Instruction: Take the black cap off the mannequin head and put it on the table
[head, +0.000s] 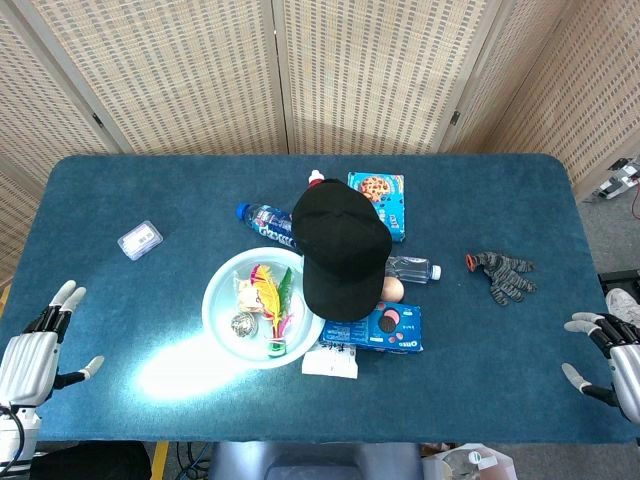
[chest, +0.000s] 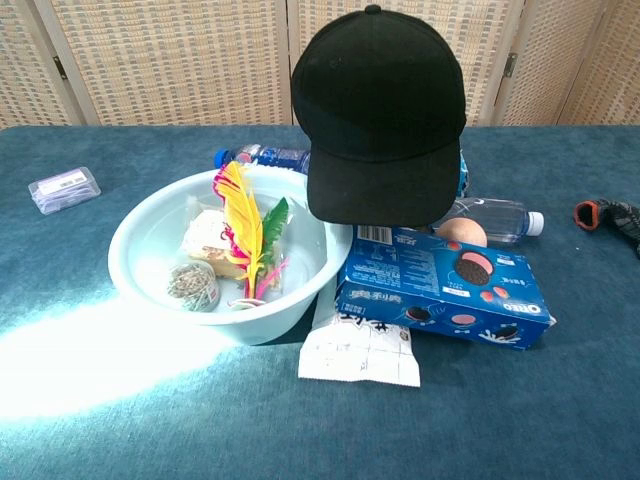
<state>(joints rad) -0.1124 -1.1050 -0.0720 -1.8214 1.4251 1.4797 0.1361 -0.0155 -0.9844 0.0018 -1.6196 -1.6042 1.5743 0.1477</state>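
The black cap (head: 338, 245) (chest: 378, 115) sits on the mannequin head at the table's middle, its brim pointing toward me; the head beneath is hidden. My left hand (head: 35, 350) is held above the table's near left corner, fingers spread, holding nothing. My right hand (head: 608, 355) is at the near right edge, fingers apart and empty. Both hands are far from the cap and appear only in the head view.
A pale bowl (head: 222, 318) (chest: 140, 235) with feathers and small items stands left of the cap. An Oreo box (head: 385, 328) (chest: 440, 298), white packet (chest: 360, 350), water bottles (head: 265, 222) (chest: 495, 215), cookie box (head: 382, 195), small clear case (head: 139, 240) and grey glove (head: 503, 273) lie around.
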